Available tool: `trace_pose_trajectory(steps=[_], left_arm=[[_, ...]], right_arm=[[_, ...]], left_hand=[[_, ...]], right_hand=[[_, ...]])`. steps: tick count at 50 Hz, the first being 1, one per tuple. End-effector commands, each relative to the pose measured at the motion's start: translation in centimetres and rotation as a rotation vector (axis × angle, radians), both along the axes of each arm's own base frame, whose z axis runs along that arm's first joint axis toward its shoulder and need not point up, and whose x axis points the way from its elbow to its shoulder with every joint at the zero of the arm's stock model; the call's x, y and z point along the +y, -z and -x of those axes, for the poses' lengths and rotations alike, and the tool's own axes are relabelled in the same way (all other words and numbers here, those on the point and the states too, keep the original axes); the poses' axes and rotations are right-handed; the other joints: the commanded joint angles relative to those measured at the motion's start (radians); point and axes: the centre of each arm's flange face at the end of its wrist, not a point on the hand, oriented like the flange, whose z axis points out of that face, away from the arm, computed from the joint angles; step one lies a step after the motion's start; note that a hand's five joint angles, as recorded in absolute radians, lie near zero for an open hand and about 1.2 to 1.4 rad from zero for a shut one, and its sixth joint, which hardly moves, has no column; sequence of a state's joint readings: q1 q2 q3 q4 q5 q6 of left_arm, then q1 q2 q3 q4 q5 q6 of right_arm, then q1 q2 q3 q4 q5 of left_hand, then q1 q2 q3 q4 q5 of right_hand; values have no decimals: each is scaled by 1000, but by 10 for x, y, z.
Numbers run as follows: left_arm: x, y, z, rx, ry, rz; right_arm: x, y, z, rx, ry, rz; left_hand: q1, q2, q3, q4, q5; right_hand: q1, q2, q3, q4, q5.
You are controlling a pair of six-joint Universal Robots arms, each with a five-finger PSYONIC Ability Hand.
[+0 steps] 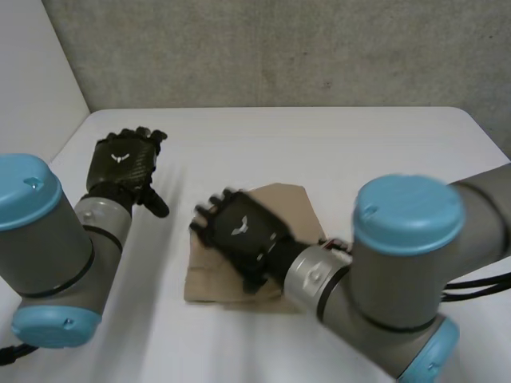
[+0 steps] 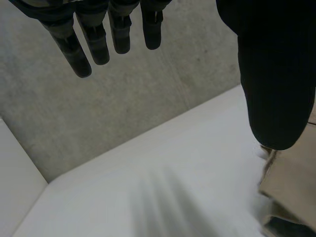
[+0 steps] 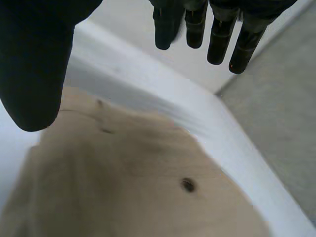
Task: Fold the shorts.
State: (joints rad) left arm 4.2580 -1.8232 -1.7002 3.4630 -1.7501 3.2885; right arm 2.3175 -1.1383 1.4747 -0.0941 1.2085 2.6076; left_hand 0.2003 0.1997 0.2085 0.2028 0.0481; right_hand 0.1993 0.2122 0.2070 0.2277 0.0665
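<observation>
Fingers of my left hand [image 1: 120, 163] are loosely spread and hold nothing in the head view. That hand hangs over bare tabletop [image 1: 359, 152], well apart from the shorts [image 1: 279, 203], off their left side. The shorts are tan, folded into a compact flat packet, and lie on the tabletop between my two arms. My right hand [image 1: 235, 231] is over the left part of the shorts, back of the hand upward, fingers reaching toward the shorts' left edge. From this view I cannot tell whether it touches the cloth. A grey wall [image 1: 279, 48] stands beyond the tabletop, behind the shorts.

In the left wrist view my fingers [image 2: 94, 44] are straight and side by side. The thumb [image 2: 276, 89] is set well apart from them with nothing between, so the hand is open and empty. A corner of the shorts lies just beyond the thumb tip on the white tabletop. The fingers point toward the wall, away from the shorts.

In the right wrist view the fingers [image 3: 217, 34] are likewise straight and the thumb stands apart, gripping nothing. The shorts lie spread under the palm, and a small dark spot [image 3: 187, 185] shows on the cloth. The fingertips reach past the shorts' far edge, over a strip of bare tabletop.
</observation>
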Motion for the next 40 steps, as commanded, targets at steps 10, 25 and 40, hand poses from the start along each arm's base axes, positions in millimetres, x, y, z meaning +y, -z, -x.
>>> trace_pose_trajectory(steps=[10, 25, 40], left_arm=[[23, 10, 78, -14, 221, -41], [32, 93, 82, -188, 178, -343], [45, 72, 83, -197, 206, -342]], right_arm=[[-88, -10, 52, -178, 414, -309], [-116, 51, 66, 5, 542, -434], [-117, 26, 80, 79, 577, -251]], left_hand=[[-22, -21, -30, -25, -44], [-19, -19, -27, -22, -41], [-25, -24, -33, -27, -47]], right_hand=[[-25, -38, -32, -53, -66], [-25, -38, -32, -53, -66], [-25, -38, -32, -53, -66]])
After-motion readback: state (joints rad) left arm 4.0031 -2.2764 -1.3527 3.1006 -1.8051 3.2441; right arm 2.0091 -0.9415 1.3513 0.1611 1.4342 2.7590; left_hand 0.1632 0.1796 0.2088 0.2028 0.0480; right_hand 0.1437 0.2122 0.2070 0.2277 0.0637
